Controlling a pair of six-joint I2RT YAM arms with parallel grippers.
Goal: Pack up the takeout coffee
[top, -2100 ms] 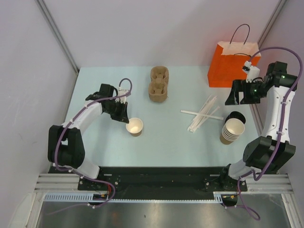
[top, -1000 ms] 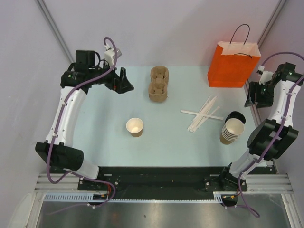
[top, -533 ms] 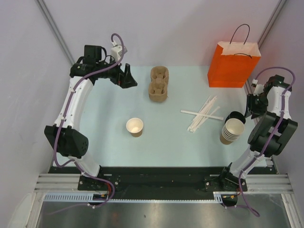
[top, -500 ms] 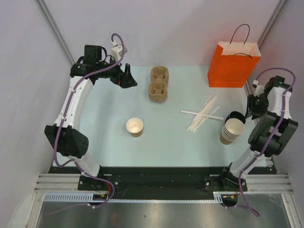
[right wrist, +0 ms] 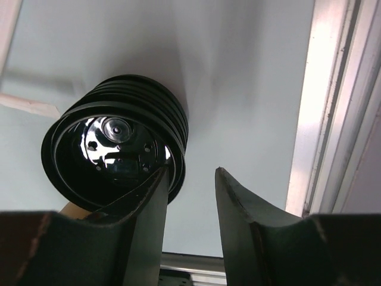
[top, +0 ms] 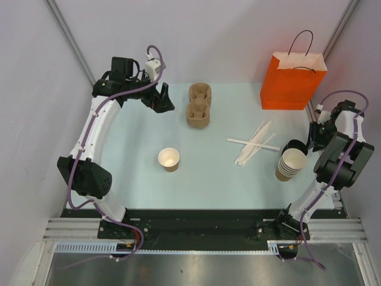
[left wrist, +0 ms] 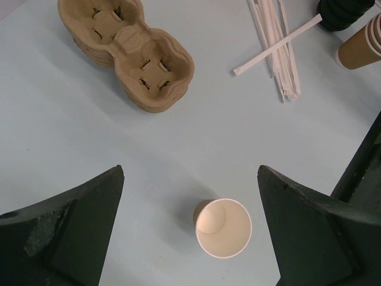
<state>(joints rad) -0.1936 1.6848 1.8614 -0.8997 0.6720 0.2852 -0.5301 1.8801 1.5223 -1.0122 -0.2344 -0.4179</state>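
No lidded takeout coffee shows in any view. One lidless tan cup [top: 169,158] [left wrist: 224,227] stands upright at the table's near middle. High at the far left my left gripper [top: 162,98] [left wrist: 190,173] hangs open, looking down on that cup with nothing between its fingers. A stack of black lids [top: 294,146] [right wrist: 113,149] sits at the right edge behind a stack of tan cups [top: 290,164]. Just over the lids is my right gripper [top: 314,136] [right wrist: 190,173], its jaws part open. Its left finger [right wrist: 149,202] overlaps the stack's right rim.
A brown pulp two-cup carrier [top: 199,105] [left wrist: 128,50] lies at the back middle. White wrapped sticks [top: 255,143] [left wrist: 277,47] lie scattered right of centre. An orange paper bag [top: 293,80] stands at the back right. A metal rail [right wrist: 333,107] borders the table's right edge.
My right gripper has narrowed and settled closer over the black lids. The left arm has swung slightly right at the back, and opened. The cup has not moved.
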